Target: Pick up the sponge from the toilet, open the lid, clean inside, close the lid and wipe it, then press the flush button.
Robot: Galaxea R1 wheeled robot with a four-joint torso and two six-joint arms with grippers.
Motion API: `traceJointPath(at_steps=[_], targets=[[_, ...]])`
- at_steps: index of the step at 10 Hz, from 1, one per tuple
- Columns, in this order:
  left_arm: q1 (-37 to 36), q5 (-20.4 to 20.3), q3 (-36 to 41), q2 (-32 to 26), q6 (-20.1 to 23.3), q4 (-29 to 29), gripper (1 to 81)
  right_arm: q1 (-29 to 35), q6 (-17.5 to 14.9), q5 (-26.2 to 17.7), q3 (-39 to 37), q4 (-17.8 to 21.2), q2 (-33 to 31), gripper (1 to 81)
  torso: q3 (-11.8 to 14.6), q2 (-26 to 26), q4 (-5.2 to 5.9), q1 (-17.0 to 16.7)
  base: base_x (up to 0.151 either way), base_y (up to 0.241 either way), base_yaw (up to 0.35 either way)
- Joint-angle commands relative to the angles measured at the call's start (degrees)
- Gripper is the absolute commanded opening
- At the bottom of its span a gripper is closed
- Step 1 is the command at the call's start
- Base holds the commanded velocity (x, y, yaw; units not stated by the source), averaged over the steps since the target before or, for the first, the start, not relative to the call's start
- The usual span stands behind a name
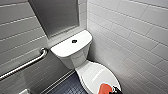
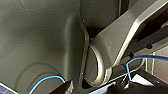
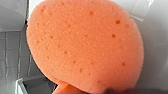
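Right gripper [image 1: 116, 90] is low at the bottom edge, just right of the sponge [image 1: 105, 88], touching it. It grips the sponge. The sponge is held over the near end of the closed lid [image 1: 96, 75]. The lid's long axis runs up-left toward the flush button [image 1: 74, 41].

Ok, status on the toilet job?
Right gripper holding the sponge. Sponge at near end of the lid, lid shut. Nothing in the way.
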Motion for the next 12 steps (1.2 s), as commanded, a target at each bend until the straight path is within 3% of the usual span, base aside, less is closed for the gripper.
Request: traceJointPath(at_steps=[1, 3, 6, 10, 11, 12], targets=[[0.85, 4.96, 1.48, -0.69, 0.53, -0.06, 81.1, -3.89, 0.80, -0.34, 5.59, 0.24, -11.21, 1.0, 0.00, 0.00, 0.00, 0.00, 0.000, 0.000, 0.000], [0.85, 4.96, 1.48, -0.96, 0.53, 0.02, 81.1, -9.33, 1.42, 2.39, 5.51, 0.67, -15.61, 1.0, 0.00, 0.00, 0.00, 0.00, 0.000, 0.000, 0.000], [0.85, 4.79, 1.22, -1.40, 0.44, -0.41, 81.1, -20.14, 1.08, 2.39, 5.23, 0.50, -19.30, 1.0, 0.00, 0.00, 0.00, 0.00, 0.000, 0.000, 0.000], [0.85, 4.34, 1.22, -1.22, 0.44, -0.33, 81.1, -33.69, 0.80, 3.09, 8.40, -5.11, -16.59, 1.0, 0.00, -0.02, 0.00, 0.00, 0.000, 0.000, 0.000], [0.85, 4.25, 1.22, -1.22, 0.53, -0.24, 81.1, -35.89, 0.80, 4.84, 7.61, -6.26, -14.66, 1.0, 0.02, 5.71, 0.00, -3.69, 0.000, 0.000, 0.000], [0.85, 4.17, 1.22, -1.04, 0.53, -0.07, 81.1, -37.39, 0.80, 7.04, 6.21, -6.35, -12.81, 1.0, 4.10, 5.75, 0.00, -3.74, 0.000, 0.000, 0.000]])
